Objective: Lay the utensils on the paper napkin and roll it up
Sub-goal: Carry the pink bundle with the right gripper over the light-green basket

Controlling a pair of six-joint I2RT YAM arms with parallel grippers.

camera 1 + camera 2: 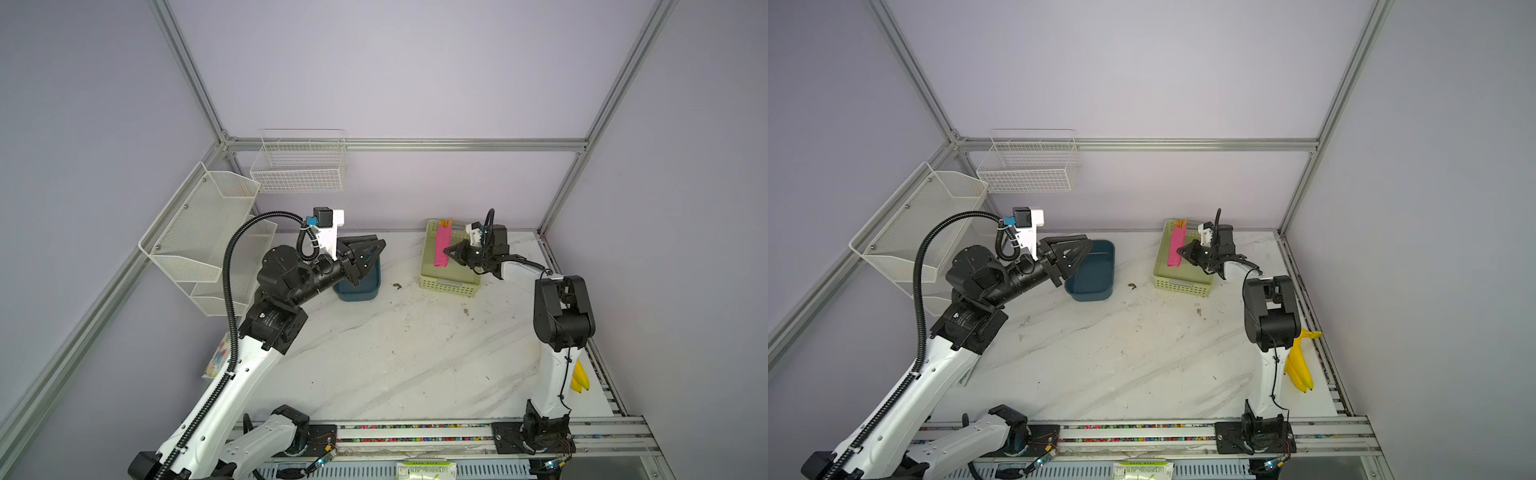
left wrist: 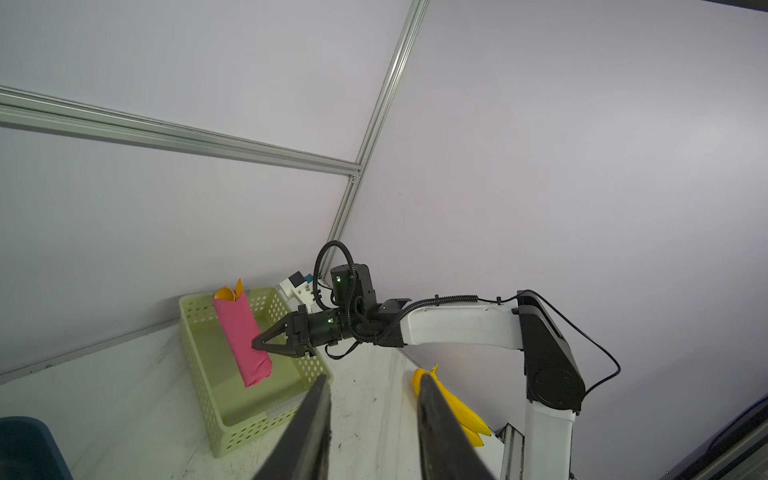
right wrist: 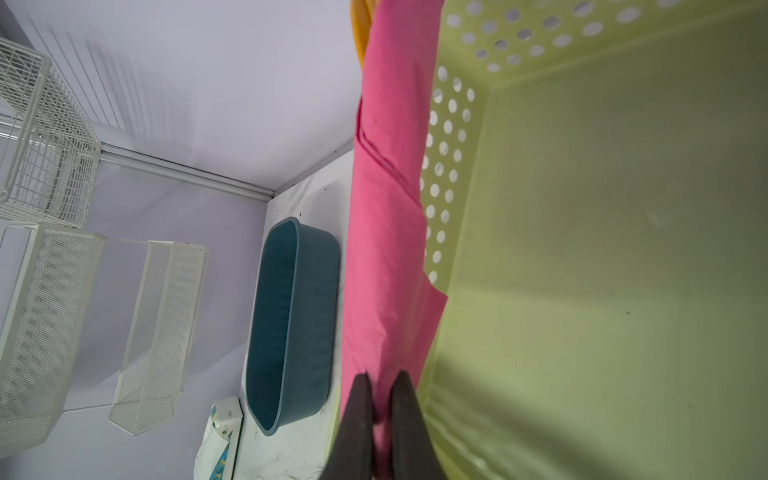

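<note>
The paper napkin roll point(image 2: 243, 336) is pinched by the right hand point(image 2: 255, 344) in the green basket point(image 2: 195, 332) — utensils point(image 2: 229, 293) tucked inside. The left hand point(image 1: 377, 251) is held half open, empty.

Your right claw point(image 3: 380, 399) is black, and the paper napkin point(image 3: 390, 208) at its tips is plain magenta-pink, with no print. The utensils point(image 2: 232, 292) showing at the roll's far end from the claw are orange. Under the claw, the basket point(image 2: 199, 316) is pale yellow-green, its walls dotted with rows of round holes. Beyond the roll from the claw, the tub point(image 3: 291, 324) is plain teal-blue. The table point(image 1: 395, 353) is white with grey marble veins. Behind the claw, by its arm, the bananas point(image 1: 1300, 365) are yellow. Your left claw point(image 2: 372, 376) is black too.
</note>
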